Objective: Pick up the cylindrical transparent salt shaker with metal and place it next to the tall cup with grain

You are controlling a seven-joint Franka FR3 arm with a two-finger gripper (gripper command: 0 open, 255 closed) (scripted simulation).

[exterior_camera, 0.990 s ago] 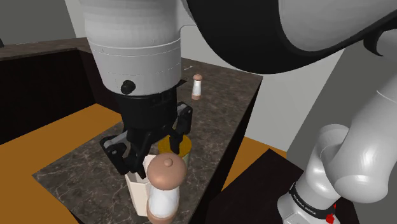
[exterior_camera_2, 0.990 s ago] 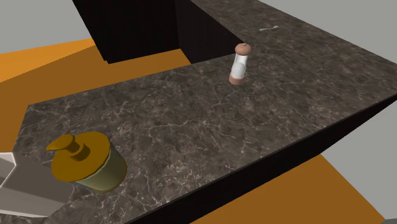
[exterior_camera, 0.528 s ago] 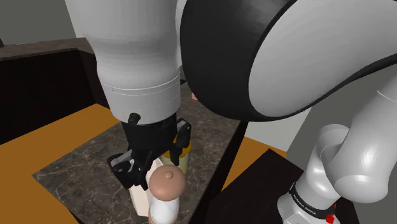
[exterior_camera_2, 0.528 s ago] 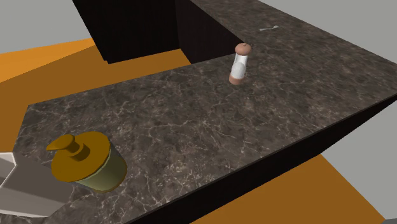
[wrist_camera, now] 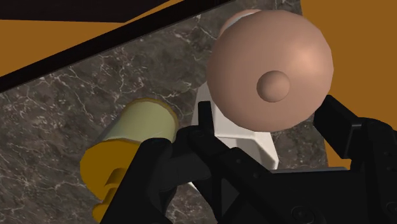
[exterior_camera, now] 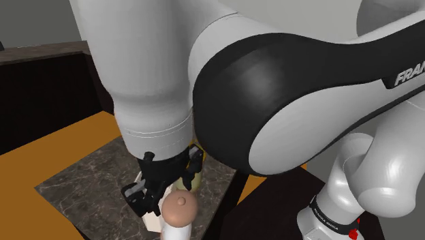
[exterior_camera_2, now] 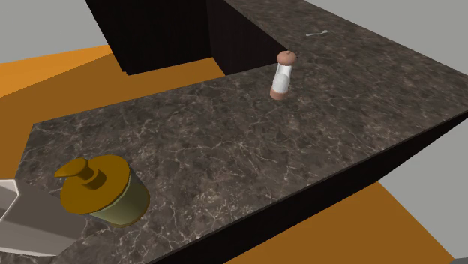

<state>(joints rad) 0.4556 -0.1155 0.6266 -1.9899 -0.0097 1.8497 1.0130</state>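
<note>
A salt shaker (exterior_camera: 178,208) with a round brown cap and a pale body hangs close to the camera in the shoulder view. My black gripper (exterior_camera: 158,199) is shut on it. In the wrist view the cap (wrist_camera: 270,63) bulges up between the fingers (wrist_camera: 184,168). Just beside the shaker stands a tall white faceted cup (wrist_camera: 245,137), also seen as a pale sliver (exterior_camera: 146,208) under the gripper. The cup's edge (exterior_camera_2: 19,221) sits at the second exterior view's lower left.
An olive jar with a mustard-yellow lid (exterior_camera_2: 101,189) stands by the cup on the dark marble counter (exterior_camera_2: 247,157); it also shows beside the fingers (wrist_camera: 130,149). A second brown-capped shaker (exterior_camera_2: 283,75) stands far along the counter. Orange floor (exterior_camera_2: 52,71) lies below the counter's edges.
The arm has swung lower in the shoulder view, taking the held shaker down with it. Its bulk now hides the far shaker there. The second exterior view is unchanged.
</note>
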